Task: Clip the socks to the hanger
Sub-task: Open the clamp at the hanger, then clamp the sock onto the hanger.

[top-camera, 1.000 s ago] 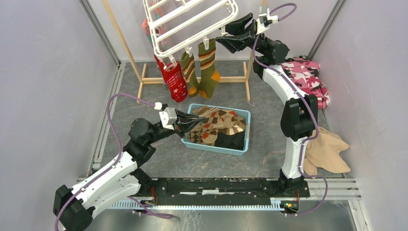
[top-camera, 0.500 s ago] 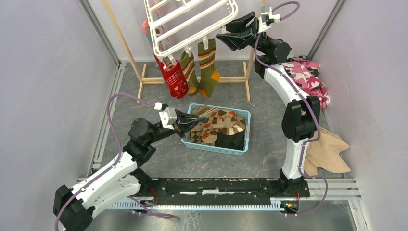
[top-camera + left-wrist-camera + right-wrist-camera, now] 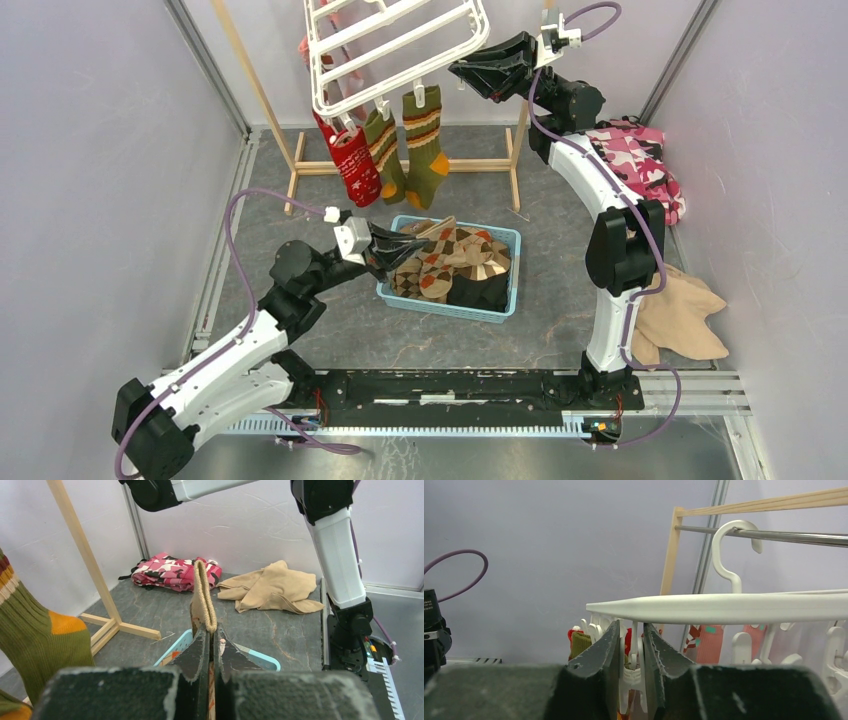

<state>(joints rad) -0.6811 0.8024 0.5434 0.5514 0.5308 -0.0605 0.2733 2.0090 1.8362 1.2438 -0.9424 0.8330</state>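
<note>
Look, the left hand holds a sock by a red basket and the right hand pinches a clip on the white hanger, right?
Not quite: the top view shows the basket is light blue, not red. The left gripper does hold a sock by it, and the right gripper pinches a clip on the white hanger.

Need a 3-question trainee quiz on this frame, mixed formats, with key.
1. True or false: the left gripper holds nothing.
2. The right gripper has its jaws around: A) a clip on the hanger; B) a sock toe; C) nothing.
3. Fill in: the unhung socks lie in a light blue ____.
Key: 1 false, it pinches a tan sock. 2 A. 3 basket.
</note>
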